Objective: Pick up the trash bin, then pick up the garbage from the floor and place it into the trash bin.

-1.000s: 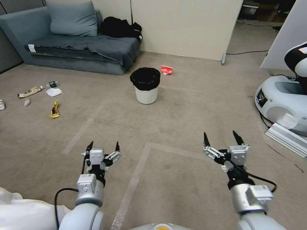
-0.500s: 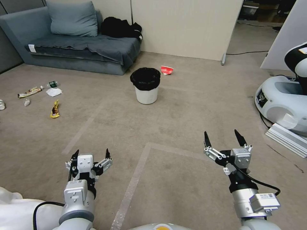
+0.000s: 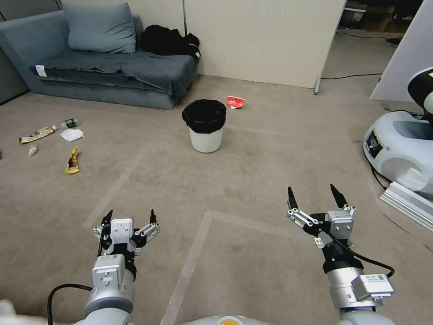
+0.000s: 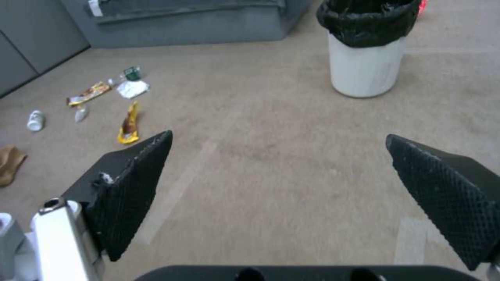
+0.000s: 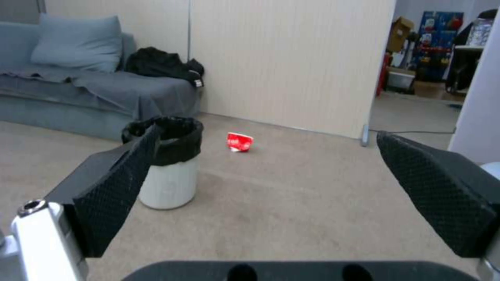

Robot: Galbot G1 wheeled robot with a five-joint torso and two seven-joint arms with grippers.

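- Nearest the robot, the left pincer (image 3: 128, 215) is held well above the floor (image 3: 252, 180), its black tips spread wide with nothing between them.
- The right pincer (image 3: 313, 197) is held level with it off to the right, also wide open and empty; a black cable (image 3: 361, 258) loops from its wrist.
- Pale tape lines (image 3: 194, 253) run across the carpet between and ahead of the two arms.
- Farther out, roughly centred ahead, the bin (image 3: 205, 125) stands upright on the floor, a white bucket with a black bag folded over its rim. It is well apart from both pincers.
- Just beyond the bin and a little to its right lies a red-and-white carton (image 3: 235, 102), close to it but not touching.
- Off to the left, well apart from the bin, the rest of the garbage is scattered: a yellow wrapper (image 3: 72, 160) nearest, then a white tissue (image 3: 71, 134), a small bottle (image 3: 68, 123) just past it, another wrapper (image 3: 32, 135) and a small pale scrap (image 3: 32, 150).
- The left wrist view also shows a white bottle (image 4: 35, 120) and brown paper (image 4: 9, 164) farther left on the carpet.
- At the right edge sits the white base of another machine (image 3: 401, 151).
- At the back, a grey sofa (image 3: 103, 67) with a cushion (image 3: 99, 28) and a black bundle (image 3: 167, 41) stands against a beige partition (image 3: 261, 40).
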